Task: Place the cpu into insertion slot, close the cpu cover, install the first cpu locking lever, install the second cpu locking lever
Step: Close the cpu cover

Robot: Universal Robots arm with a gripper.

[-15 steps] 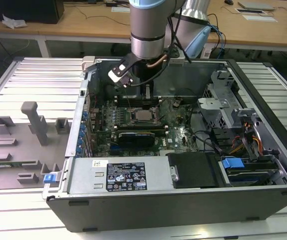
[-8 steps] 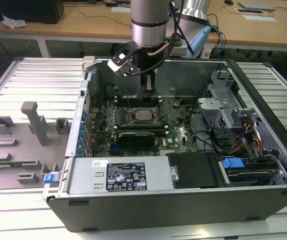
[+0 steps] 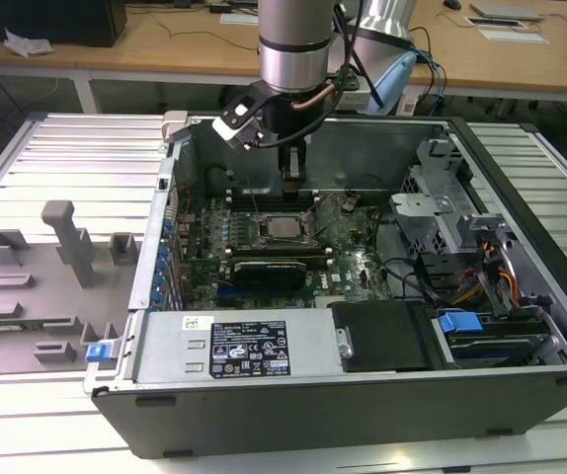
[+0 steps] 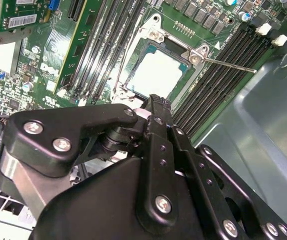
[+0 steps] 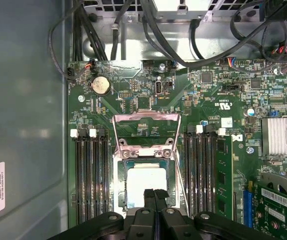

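The cpu [image 5: 146, 181] lies flat in the insertion slot [image 5: 119, 186] on the green board, its silver top bright in both wrist views [image 4: 156, 75] and in the exterior view [image 3: 283, 229]. The cpu cover [image 5: 146, 118] is swung open and stands up from its hinge [image 5: 146, 148] at the slot's right edge in the exterior view. A thin wire locking lever [image 4: 228, 65] sticks out free past the memory slots. My gripper [image 5: 154, 194] hangs well above the cpu, fingers pressed together and shut, with nothing seen between them [image 4: 156, 102] [image 3: 293, 183].
Long black memory slots [image 5: 88, 175] flank the socket on both sides. A black card [image 3: 274, 269] lies in front of the socket, with the power supply [image 3: 234, 346] nearer the camera. Cables and a drive cage [image 3: 442, 212] fill the exterior view's right. Grey fixtures [image 3: 66, 247] sit outside the case.
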